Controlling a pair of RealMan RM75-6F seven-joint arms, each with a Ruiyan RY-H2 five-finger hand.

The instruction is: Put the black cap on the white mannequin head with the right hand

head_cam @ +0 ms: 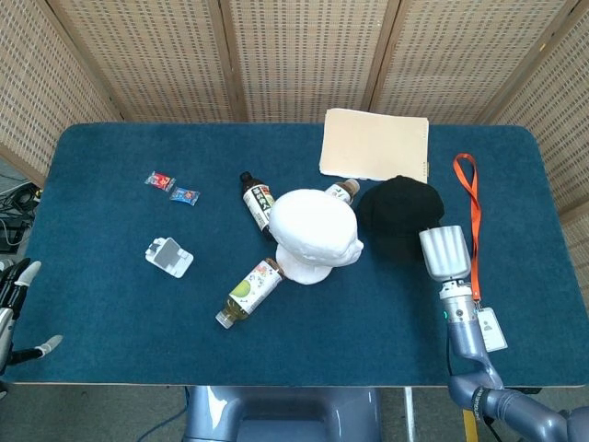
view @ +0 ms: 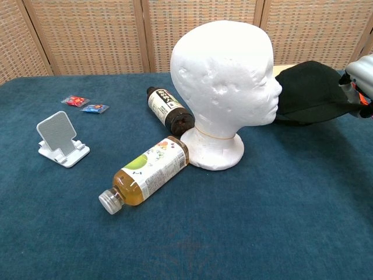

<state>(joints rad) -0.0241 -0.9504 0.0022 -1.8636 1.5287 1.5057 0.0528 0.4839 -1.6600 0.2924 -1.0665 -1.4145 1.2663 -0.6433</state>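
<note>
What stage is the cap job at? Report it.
Done: the right hand has reached the black cap and appears to hold its near edge; in the chest view the cap looks tilted up off the table. In hand: lifting it. Left: carrying it onto the white mannequin head, which is bare. The left hand sits idle at the table edge.

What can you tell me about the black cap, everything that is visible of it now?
The black cap looks like soft dark fabric, with no logo visible. It sits right of the white mannequin head, close beside its face; whether they touch is unclear. In the chest view its right side appears raised toward the right hand, which seems to grip it. In the head view it is a rounded dark shape just below the beige folder.
</note>
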